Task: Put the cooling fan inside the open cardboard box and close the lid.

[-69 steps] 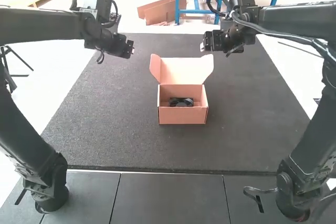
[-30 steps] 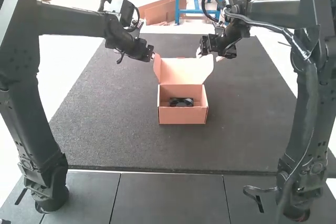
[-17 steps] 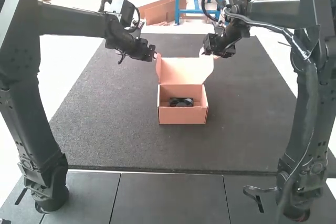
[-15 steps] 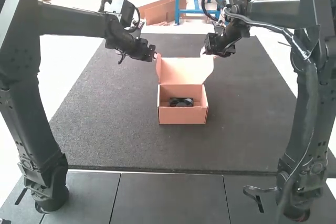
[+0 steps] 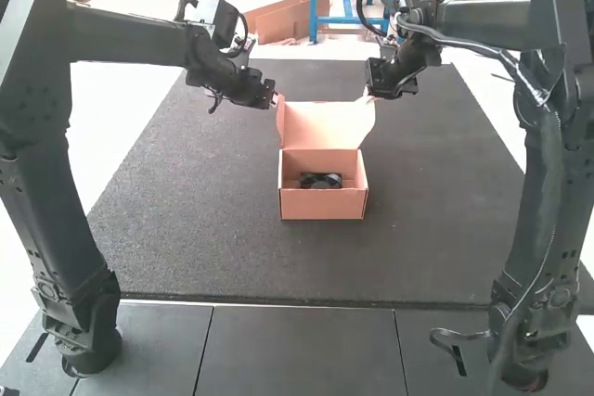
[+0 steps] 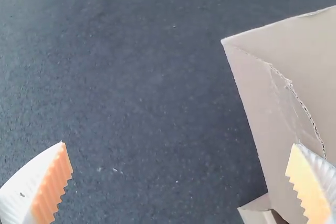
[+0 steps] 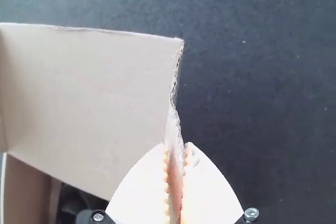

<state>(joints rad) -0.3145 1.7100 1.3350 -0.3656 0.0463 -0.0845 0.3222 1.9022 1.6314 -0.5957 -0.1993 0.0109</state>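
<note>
My right end effector (image 7: 175,153) pinches the right edge of the upright lid (image 7: 89,103), as its wrist view shows. My left end effector (image 6: 177,153) gapes at the lid's left edge. From above, the cooling fan (image 5: 320,179) lies inside the cardboard box (image 5: 323,203), and the desk (image 5: 186,210) spreads wide around it.

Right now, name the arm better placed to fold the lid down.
Right. The right claw is shut on the lid's side edge; the left claw is open, gripping nothing.

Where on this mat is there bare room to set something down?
Bare mat lies in front of the cardboard box and along both sides. Crowded behind it, where the left pincer and right pincer flank the raised lid.
</note>
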